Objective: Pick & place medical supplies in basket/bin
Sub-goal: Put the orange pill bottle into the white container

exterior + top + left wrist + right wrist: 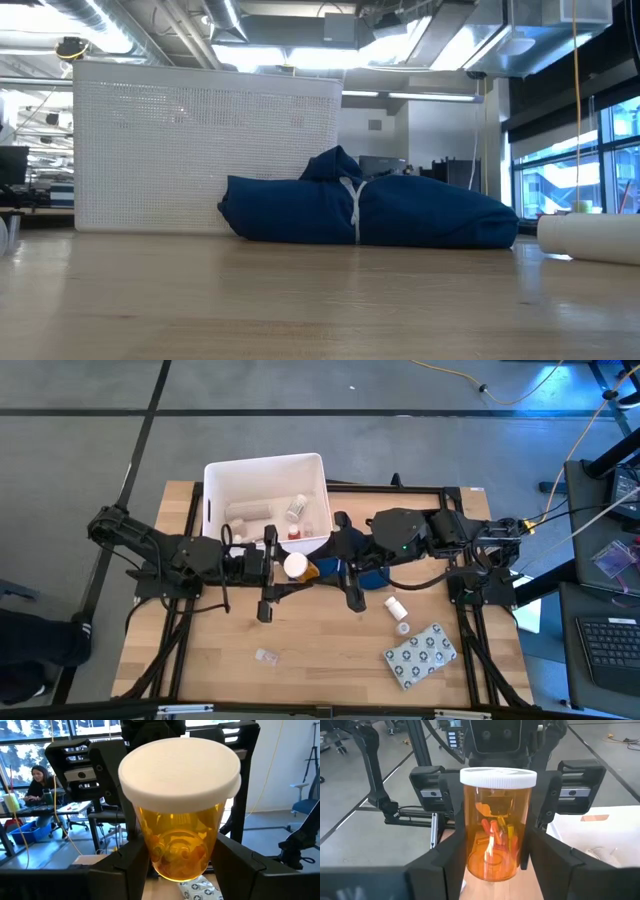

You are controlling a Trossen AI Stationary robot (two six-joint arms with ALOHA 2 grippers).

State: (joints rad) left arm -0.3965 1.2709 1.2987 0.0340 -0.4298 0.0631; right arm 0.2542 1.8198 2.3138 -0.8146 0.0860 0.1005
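Looking down from the high view, the white bin (215, 478) sat in the upper middle of the table (320, 650), and it already had stuff inside: a gauze roll (249, 511), a clear vial (296, 508), and a small red-capped vial (294, 532) near its lower edge. So at least three items in there that I could count.

Just below the bin, dead centre of the frame, the orange pill bottle (298, 567) hung between both arms. The left gripper (270, 567) came in from the left and had its fingers (131, 861) pinching the bottle's sides, white cap facing its wrist camera. The right gripper (338, 567) came from the right with its fingers (447, 857) standing on either side of the same bottle; I couldn't tell whether they were actually pressing it or just flanking it.

Blue cloth (372, 572) lay bunched under the right arm, beside the bin.

Loose on the table: two white vials (396, 606) right of centre, one grey dotted blister pack (421, 655) in the lower right, and one small clear vial (265, 656) lower left of centre.
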